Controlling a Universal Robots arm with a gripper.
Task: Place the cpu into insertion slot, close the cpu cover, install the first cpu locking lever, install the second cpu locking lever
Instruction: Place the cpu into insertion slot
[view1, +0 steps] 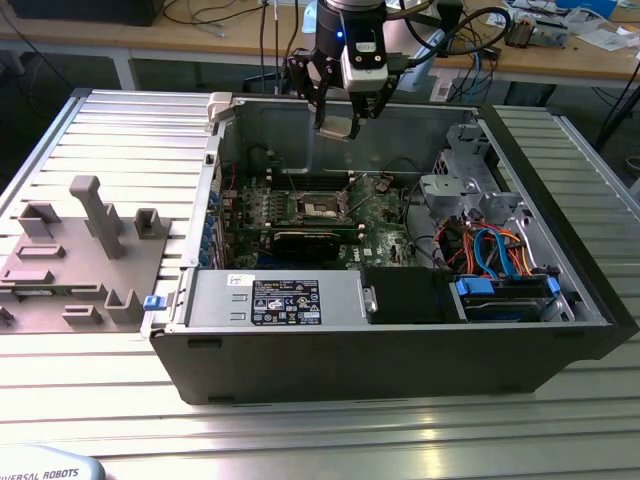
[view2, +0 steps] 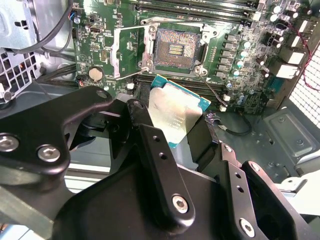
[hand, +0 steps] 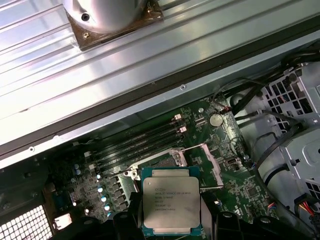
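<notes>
Two fingers (view2: 150, 134) of the gripper (view2: 175, 127) are clamped on opposite edges of the cpu (view2: 172, 112). You're carrying it by the rim, w/ the dull metal lid facing the wrist cams. By my read that keeps the contact side untouched & pointing down at the board. In the first wrist view the cpu (hand: 171, 205) sits square btwn the dark finger tips; whether it's dead level I can't tell. That matters, since a skewed chip could catch on the socket. Beyond the chip and well apart from it, the insertion slot (view2: 175, 47) lies bare, w/ a dark centre, a pale rim and nothing in it. The cpu hangs in the air above the machine, so step one isn't done. Just beside the slot the cpu cover (view2: 147, 47) is swung open to one side, which leaves the way in free. It isn't closed, so I'd judge the lever steps aren't done either. Slot & cover sit on the green motherboard (view1: 385, 215), which lies in the bottom of the open PC case (view1: 350, 360). In the exterior view the gripper (view1: 340, 118) hovers high near the case's far wall, approx above and behind the slot (view1: 322, 208), not close to it. The case rests on the ribbed metal bench (view1: 100, 400). A grey fixture (view1: 80, 250) stands on the bench at the exterior view's left, well apart from the work.
</notes>
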